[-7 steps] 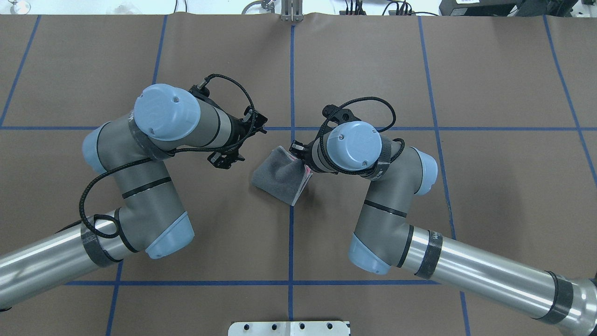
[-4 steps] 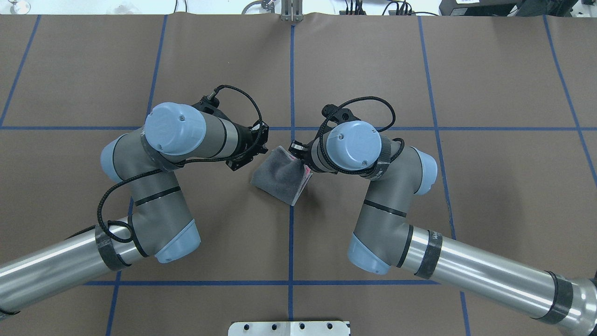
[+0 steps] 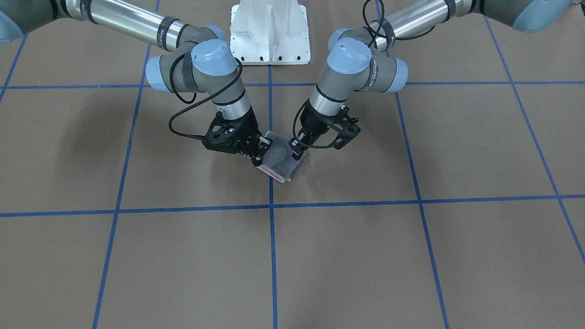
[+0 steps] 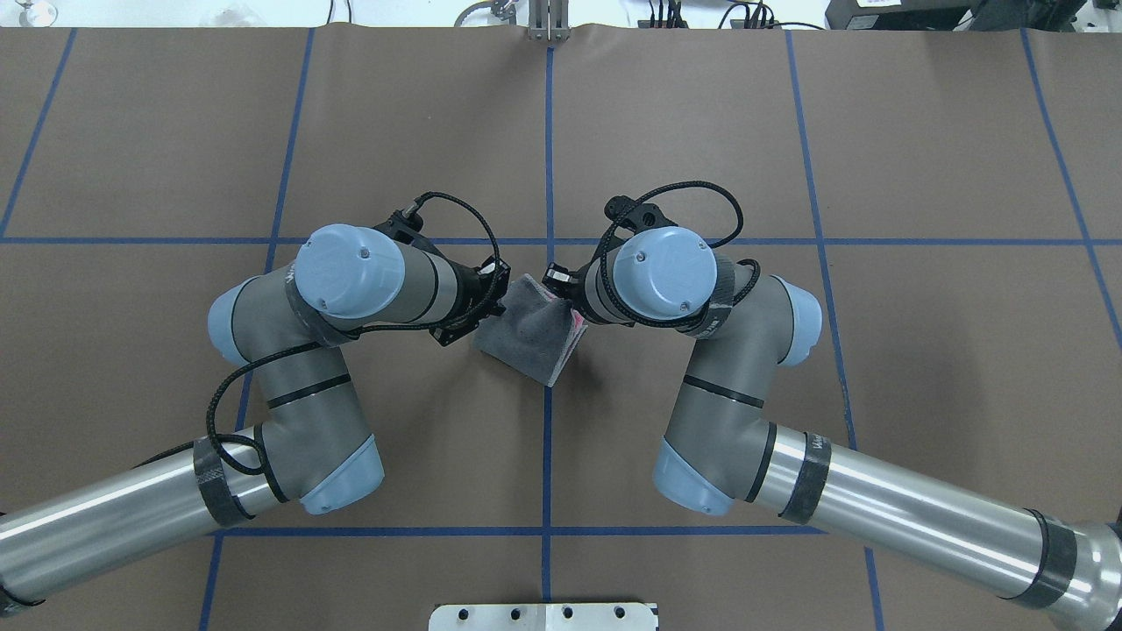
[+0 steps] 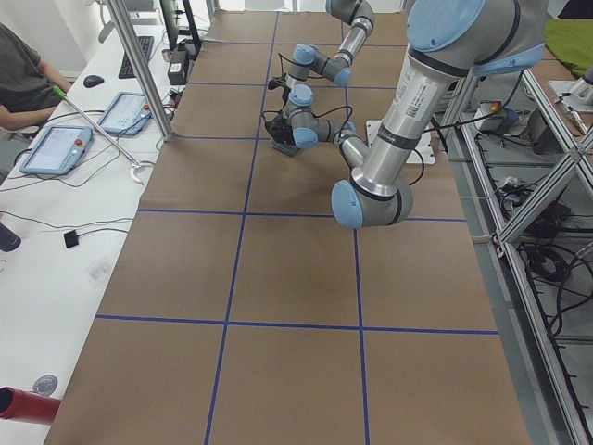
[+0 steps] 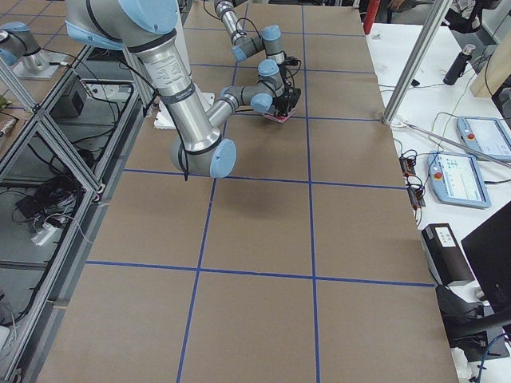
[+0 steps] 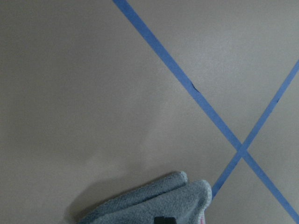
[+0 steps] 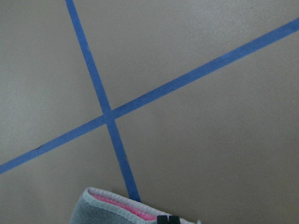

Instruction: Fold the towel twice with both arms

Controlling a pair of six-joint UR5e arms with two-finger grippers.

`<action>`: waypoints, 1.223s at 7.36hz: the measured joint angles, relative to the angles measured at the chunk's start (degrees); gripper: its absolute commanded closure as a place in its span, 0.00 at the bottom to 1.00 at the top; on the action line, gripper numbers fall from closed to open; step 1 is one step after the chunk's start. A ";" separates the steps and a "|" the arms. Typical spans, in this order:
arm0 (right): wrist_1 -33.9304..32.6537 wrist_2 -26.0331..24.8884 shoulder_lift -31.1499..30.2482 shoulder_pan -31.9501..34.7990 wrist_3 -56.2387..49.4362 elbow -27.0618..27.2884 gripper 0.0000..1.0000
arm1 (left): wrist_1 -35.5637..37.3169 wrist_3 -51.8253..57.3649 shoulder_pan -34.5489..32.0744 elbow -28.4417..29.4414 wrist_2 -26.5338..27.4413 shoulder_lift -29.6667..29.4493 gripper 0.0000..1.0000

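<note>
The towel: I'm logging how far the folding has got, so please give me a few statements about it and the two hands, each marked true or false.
1. The small square terry cloth towel shows mostly its dark grey face. True.
2. The towel lies spread out in one layer. False: it is folded, with pink showing only along one edge.
3. The left hand is at the towel's edge. True.
4. The right hand hangs well clear of the towel. False: it is on the towel's corner.
5. The towel lies over a blue tape line. True.
</note>
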 measured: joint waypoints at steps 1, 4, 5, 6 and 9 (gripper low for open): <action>0.00 0.00 0.00 0.00 0.00 0.00 1.00 | 0.03 0.15 0.18 0.34 0.00 0.05 1.00; 0.03 0.00 0.00 0.00 0.00 0.00 1.00 | 0.15 0.33 0.27 0.26 0.05 0.90 1.00; 0.04 0.00 -0.02 0.00 0.00 0.00 1.00 | 0.12 0.37 0.27 -0.22 0.03 1.86 1.00; 0.06 0.00 -0.05 0.00 0.00 0.00 1.00 | 0.11 0.39 0.26 -0.76 0.02 2.56 1.00; 0.24 0.00 -0.16 0.00 0.00 0.00 1.00 | 0.10 0.40 0.24 -3.13 0.14 5.26 1.00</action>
